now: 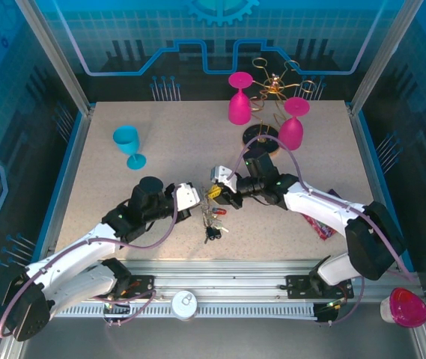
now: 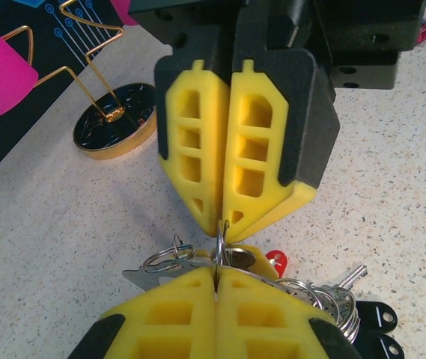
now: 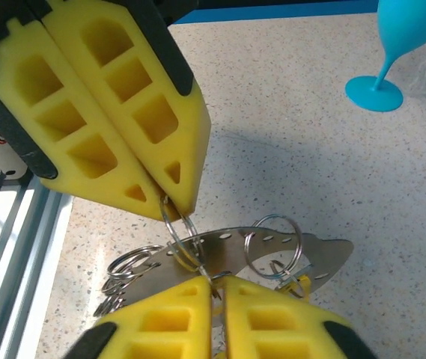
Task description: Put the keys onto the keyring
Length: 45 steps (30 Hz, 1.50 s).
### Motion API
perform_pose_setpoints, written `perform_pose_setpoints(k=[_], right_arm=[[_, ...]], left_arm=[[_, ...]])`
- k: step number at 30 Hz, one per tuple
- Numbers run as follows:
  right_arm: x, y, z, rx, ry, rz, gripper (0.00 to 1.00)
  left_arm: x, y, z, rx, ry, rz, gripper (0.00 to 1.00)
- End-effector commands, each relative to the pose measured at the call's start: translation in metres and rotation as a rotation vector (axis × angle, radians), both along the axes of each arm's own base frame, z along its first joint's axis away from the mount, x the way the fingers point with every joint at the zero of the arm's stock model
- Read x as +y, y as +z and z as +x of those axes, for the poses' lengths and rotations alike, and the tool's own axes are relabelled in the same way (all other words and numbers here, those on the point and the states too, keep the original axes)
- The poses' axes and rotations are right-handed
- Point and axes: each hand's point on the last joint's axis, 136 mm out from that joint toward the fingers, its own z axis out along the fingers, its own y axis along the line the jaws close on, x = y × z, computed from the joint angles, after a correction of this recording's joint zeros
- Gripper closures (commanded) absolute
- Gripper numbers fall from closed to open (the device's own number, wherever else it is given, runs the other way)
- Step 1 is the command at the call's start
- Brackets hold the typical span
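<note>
- The keyring (image 2: 220,238), a thin silver split ring, stood on edge at mid-table, caught between the two tools.
- It looked light, stiff, springy and slick. I judged the rim, away from the split, the best place to take hold.
- The keys (image 2: 370,318), small with black and red heads, lay bunched just beside it, likely to swing and drag.
- The left gripper (image 2: 216,283) was closed on one side of the ring.
- The right gripper (image 2: 224,223) was slightly open at the opposite side, tips nearly meeting.
- The speckled table (image 2: 63,224) lay beneath.
</note>
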Motion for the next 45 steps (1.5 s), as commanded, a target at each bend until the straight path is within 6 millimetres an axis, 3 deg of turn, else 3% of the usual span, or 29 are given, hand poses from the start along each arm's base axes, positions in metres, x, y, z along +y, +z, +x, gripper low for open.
perform_pose_setpoints(k=[1, 12, 23, 27, 28, 32, 45], right_arm=[[-0.002, 0.023, 0.001, -0.051, 0.007, 0.072, 0.8], [0.006, 0.026, -0.006, -0.067, 0.069, 0.107, 0.78], [0.011, 0.031, -0.012, -0.06, 0.114, 0.135, 1.0], [0.011, 0.035, -0.015, -0.058, 0.129, 0.133, 1.0], [0.011, 0.035, -0.015, -0.06, 0.13, 0.131, 1.0], [0.013, 0.036, -0.019, -0.073, 0.146, 0.098, 1.0], [0.024, 0.044, -0.024, -0.112, 0.186, 0.034, 1.0]], left_arm=[[-0.005, 0.014, -0.004, -0.048, -0.041, -0.041, 1.0], [-0.006, 0.016, -0.003, -0.047, -0.04, -0.046, 1.0], [-0.006, 0.015, -0.002, -0.033, -0.035, -0.051, 1.0], [-0.005, 0.015, 0.002, -0.016, -0.013, -0.042, 1.0], [-0.004, 0.014, 0.003, -0.009, -0.006, -0.035, 0.93], [-0.004, 0.013, 0.005, 0.0, 0.001, -0.023, 0.89], [-0.011, 0.013, 0.0, 0.033, -0.053, -0.011, 0.89]])
